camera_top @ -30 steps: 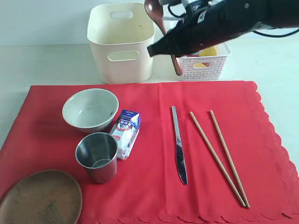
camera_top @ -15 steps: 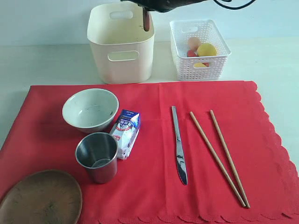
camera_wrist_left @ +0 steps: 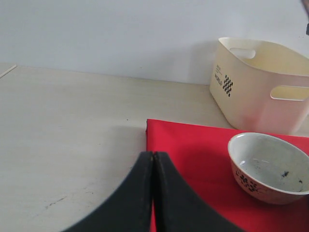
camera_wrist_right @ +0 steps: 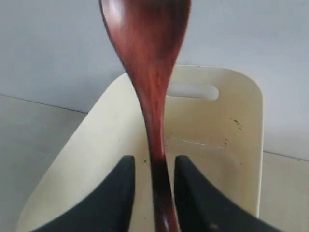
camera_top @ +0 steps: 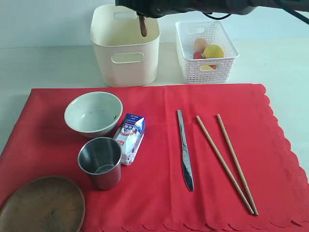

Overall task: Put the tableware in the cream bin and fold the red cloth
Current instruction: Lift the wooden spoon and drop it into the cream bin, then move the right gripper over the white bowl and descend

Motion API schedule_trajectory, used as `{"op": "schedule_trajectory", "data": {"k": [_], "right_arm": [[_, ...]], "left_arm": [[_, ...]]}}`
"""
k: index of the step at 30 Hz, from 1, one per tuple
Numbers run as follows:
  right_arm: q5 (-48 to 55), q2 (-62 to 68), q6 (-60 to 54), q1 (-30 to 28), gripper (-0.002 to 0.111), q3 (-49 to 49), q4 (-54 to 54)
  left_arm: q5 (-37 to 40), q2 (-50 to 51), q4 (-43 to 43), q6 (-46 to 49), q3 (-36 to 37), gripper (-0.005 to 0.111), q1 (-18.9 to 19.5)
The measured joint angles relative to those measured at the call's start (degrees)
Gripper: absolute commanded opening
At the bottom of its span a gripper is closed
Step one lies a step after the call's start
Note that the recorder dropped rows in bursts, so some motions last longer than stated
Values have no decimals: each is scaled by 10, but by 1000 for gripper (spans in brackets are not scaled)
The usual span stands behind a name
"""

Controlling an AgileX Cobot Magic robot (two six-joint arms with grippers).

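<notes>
My right gripper (camera_wrist_right: 154, 162) hovers over the cream bin (camera_top: 125, 48), open, with the dark wooden spoon (camera_wrist_right: 149, 72) between its fingers and a gap on each side of the handle. From the exterior view the spoon (camera_top: 142, 26) hangs upright into the bin's mouth. On the red cloth (camera_top: 159, 193) lie the pale bowl (camera_top: 93, 113), steel cup (camera_top: 100, 162), brown wooden plate (camera_top: 42, 205), steel knife (camera_top: 184, 150) and two chopsticks (camera_top: 227, 157). My left gripper (camera_wrist_left: 153, 157) is shut and empty, raised beside the cloth's edge (camera_wrist_left: 193, 150) near the bowl (camera_wrist_left: 270, 166).
A small blue-white milk carton (camera_top: 130, 137) lies just right of the bowl and the cup. A white lattice basket (camera_top: 205, 70) with food stands to the right of the cream bin (camera_wrist_left: 260, 82). Pale tabletop (camera_wrist_left: 72, 121) surrounds the cloth.
My right arm swung left from in front of the white basket to above the cream bin, carrying the spoon. Its jaws have now parted from the handle. The left gripper stayed still.
</notes>
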Motion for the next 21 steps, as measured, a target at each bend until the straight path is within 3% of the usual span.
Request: {"op": "schedule_trajectory", "data": {"k": [4, 7, 15, 21], "right_arm": [[-4, 4, 0, 0, 67, -3, 1], [-5, 4, 0, 0, 72, -3, 1], [97, -14, 0, 0, 70, -3, 1], [171, -50, 0, 0, 54, -3, -36]], "left_arm": [[0, 0, 0, 0, 0, 3, 0], [0, 0, 0, 0, 0, 3, 0], [0, 0, 0, 0, 0, 3, 0], [0, 0, 0, 0, 0, 3, 0]]}}
